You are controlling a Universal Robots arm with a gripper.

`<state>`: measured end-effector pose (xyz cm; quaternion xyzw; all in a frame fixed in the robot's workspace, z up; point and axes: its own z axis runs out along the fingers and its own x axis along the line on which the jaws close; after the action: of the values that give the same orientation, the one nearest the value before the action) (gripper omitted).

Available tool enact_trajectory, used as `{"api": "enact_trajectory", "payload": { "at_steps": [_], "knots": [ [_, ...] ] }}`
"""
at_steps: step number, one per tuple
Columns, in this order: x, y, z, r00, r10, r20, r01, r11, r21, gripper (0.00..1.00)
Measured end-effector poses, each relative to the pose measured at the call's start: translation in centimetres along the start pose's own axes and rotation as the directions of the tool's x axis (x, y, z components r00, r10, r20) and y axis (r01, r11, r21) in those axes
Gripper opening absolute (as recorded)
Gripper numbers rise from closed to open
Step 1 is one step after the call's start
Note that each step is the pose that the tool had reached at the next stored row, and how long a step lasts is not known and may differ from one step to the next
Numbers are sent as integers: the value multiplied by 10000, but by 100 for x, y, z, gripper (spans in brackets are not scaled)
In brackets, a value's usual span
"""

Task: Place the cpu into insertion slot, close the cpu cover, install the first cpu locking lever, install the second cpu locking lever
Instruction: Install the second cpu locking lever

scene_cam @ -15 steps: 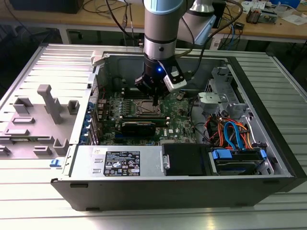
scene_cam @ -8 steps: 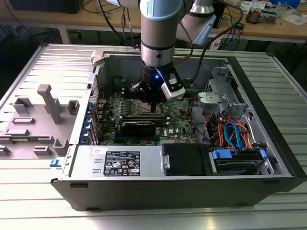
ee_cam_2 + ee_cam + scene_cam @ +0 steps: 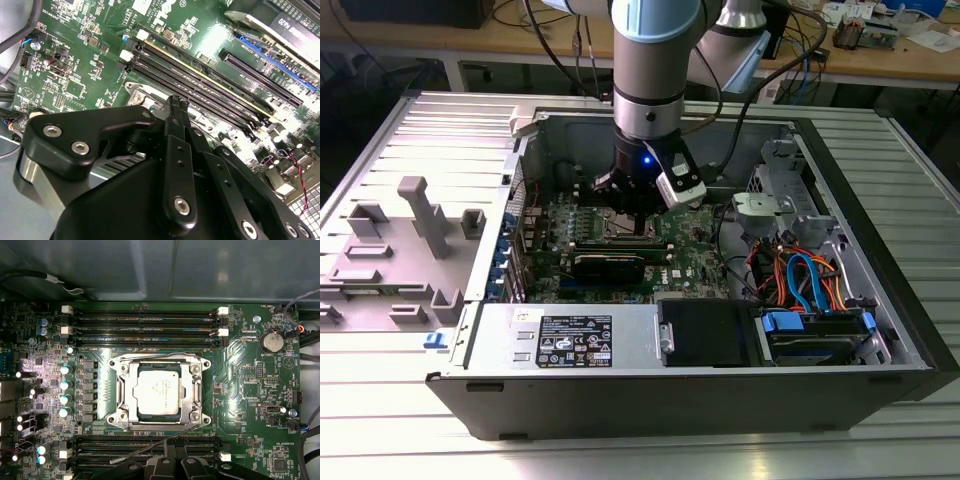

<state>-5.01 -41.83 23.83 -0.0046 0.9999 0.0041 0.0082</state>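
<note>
Hovering over motherboard [image 3: 240,385]: gripper [image 3: 176,102] clenched, empty. cpu [image 3: 158,391] seated in insertion slot [image 3: 120,392], cpu cover [image 3: 192,390] closed; one locking lever [image 3: 150,447] apparently unlatched.

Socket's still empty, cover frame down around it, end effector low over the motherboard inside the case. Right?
Not empty. The first wrist view shows the cpu already sitting in the insertion slot. The rest holds: the cpu cover lies down around it, and the end effector is low over the motherboard inside the case.
</note>
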Motion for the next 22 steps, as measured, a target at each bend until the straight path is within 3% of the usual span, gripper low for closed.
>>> {"api": "enact_trajectory", "payload": {
  "at_steps": [9, 15, 22],
  "knots": [
    [3, -11, -61, 10000, -1, -1, 1, 10000, -1, 11],
    [149, -37, -64, 10000, -8, 0, 8, 10000, -18, 11],
    [157, -43, -64, 10000, -8, 0, 8, 10000, -31, 11]
  ]
}}
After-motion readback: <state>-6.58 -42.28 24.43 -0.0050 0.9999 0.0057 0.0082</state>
